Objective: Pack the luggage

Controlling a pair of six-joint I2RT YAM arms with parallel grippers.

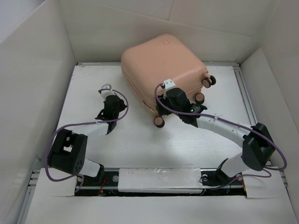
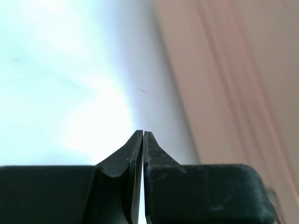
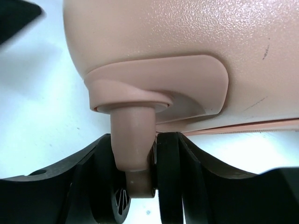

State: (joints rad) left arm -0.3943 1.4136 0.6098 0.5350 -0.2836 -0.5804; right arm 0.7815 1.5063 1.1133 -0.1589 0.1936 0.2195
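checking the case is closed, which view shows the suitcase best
Top external: nearly the whole suitcase shows, closed, lying on the table. Left wrist catches only a blurred strip of its shell; right wrist only one caster and the shell around it.

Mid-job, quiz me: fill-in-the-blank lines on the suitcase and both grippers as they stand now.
1. The peach-pink hard-shell suitcase lies flat with its lid ____.
2. The right gripper is shut on a pink-and-black caster wheel; the left gripper, also shut, holds ____.
3. In the top view, the left gripper sits to the suitcase's ____.
Missing words: closed; nothing; left.
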